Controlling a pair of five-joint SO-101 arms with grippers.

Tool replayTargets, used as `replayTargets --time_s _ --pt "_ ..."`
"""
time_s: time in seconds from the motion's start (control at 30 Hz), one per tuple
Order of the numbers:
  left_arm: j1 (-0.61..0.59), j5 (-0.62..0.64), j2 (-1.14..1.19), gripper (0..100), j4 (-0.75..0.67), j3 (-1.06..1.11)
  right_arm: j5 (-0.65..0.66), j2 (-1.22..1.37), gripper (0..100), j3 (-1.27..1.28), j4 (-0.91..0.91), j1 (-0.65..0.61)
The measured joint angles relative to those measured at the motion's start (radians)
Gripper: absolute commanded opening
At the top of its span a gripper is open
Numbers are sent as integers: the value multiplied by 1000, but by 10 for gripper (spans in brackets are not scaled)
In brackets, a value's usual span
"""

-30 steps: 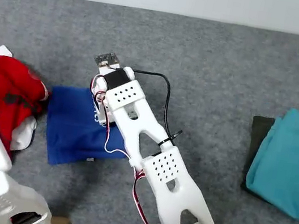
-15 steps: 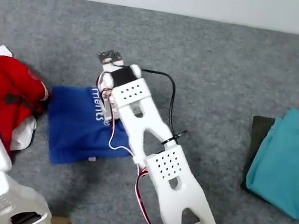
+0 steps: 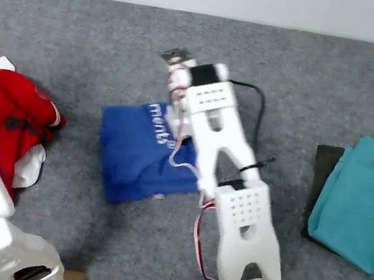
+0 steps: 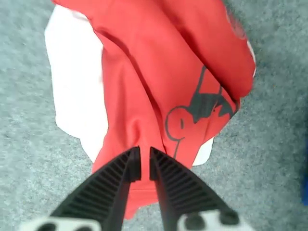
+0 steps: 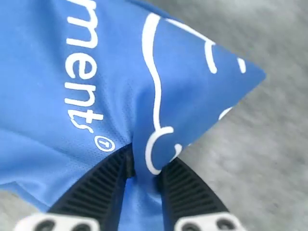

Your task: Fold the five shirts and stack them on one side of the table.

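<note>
A folded blue shirt (image 3: 134,153) with white lettering lies left of the table's middle. My right gripper (image 5: 143,166) is shut on a pinched fold at the far right corner of this blue shirt (image 5: 96,57), and the right arm (image 3: 223,160) stretches over it from the front. At the left edge a crumpled red shirt (image 3: 2,130) lies on top of a white shirt (image 3: 29,165). My left gripper (image 4: 144,161) is shut on nothing above the red shirt (image 4: 159,62), with the white shirt (image 4: 77,91) showing beside it.
A teal shirt (image 3: 363,205) lies folded on a dark shirt (image 3: 322,173) at the right edge. Grey carpet-like cloth (image 3: 289,85) covers the table. The left arm's base (image 3: 4,246) stands at the front left.
My right gripper has pulled the blue shirt to the right, away from the red shirt, and the arm has swung that way with it. The left arm has kept still.
</note>
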Motion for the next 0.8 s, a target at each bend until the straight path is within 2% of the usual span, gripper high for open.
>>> replayTargets --time_s 0.23,0.37,0.57,0.7,0.8 --pt "0 0 -63 40 2 3 342 -46 9 40 -3 207" --pt "0 0 -63 39 3 57 578 -46 9 40 -58 235" --pt "0 0 -63 39 3 124 885 -46 9 40 -245 227" --pt "0 0 -63 39 3 127 974 -46 25 40 -338 222" --pt "0 0 -63 39 3 127 985 -46 111 40 -358 210"
